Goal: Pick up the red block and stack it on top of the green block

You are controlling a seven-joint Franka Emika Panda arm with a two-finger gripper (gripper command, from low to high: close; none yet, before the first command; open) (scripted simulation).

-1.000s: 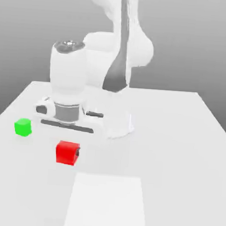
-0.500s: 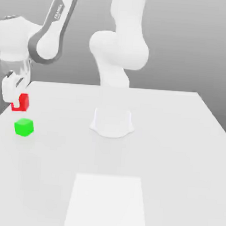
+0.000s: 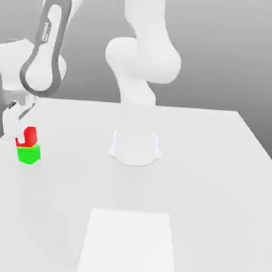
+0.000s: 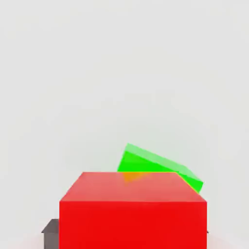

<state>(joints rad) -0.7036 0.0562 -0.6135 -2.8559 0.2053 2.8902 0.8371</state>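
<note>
- Bright, even, diffuse light with no visible source; the white table (image 3: 216, 167) looks washed out.
- Shadows are very faint.
- An orange tint shows on the red block (image 4: 133, 209).

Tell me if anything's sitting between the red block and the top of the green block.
Nothing visible is in the way. The red block sits directly above the green block with no other object between them; in the hand view it overlaps the green block, which is turned at a different angle.
</note>
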